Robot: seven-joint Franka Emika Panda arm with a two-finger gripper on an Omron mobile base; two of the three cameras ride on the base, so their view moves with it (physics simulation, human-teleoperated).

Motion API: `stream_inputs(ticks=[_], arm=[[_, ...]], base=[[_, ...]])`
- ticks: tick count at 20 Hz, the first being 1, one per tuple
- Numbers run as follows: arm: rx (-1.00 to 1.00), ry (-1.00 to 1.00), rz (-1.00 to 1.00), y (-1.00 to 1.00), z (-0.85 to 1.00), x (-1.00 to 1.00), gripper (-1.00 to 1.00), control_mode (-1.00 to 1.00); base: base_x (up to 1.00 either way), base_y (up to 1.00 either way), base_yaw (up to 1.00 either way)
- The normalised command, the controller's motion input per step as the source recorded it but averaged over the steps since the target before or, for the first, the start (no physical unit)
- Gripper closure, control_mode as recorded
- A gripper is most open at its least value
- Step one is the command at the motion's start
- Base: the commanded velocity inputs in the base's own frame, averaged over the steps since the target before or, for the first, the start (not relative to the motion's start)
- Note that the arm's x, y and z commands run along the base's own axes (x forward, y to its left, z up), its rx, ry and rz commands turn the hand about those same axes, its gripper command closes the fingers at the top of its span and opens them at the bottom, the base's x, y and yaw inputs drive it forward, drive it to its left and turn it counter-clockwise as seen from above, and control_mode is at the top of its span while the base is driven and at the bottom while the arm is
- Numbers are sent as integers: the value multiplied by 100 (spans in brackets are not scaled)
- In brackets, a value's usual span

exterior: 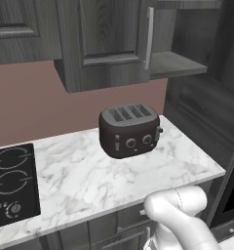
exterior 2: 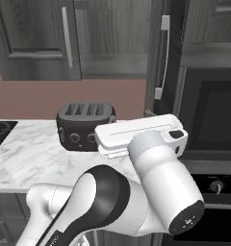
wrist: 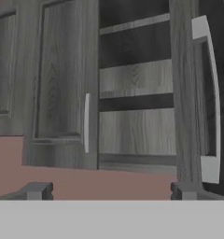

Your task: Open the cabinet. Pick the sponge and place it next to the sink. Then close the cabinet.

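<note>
Jaws stand wide apart and hold nothing; the two dark fingertips [wrist: 35,190] rise at the bottom of the hand view, and the gripper [wrist: 111,191] points at the lower edge of the cabinet [wrist: 62,88] without touching it. One door of this tall dark grey cabinet is swung open, so the bare shelves [wrist: 135,79] inside are visible, and its other door hangs shut beside them. Both doors carry a long silver bar handle [wrist: 87,122] that runs vertically, the same way as the long axis of the doors. Under the cabinet a dark four-slot toaster [exterior: 129,129] sits on the white marble bench [exterior: 89,180], near the pink wall. A black cooktop [exterior: 11,183] lies at the left end of the bench. A dark built-in oven [exterior 2: 211,125] stands at the right side
</note>
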Motion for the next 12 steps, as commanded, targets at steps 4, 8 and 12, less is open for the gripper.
stream_inputs(ticks=[4, 8, 12], arm=[[0, 7, 7, -6, 0, 12, -100, -100], [0, 4, 6, -6, 0, 20, -100, -100], [0, 0, 2, -7, 0, 24, -100, -100]], base=[[0, 0, 0], [0, 0, 0], [0, 0, 0]])
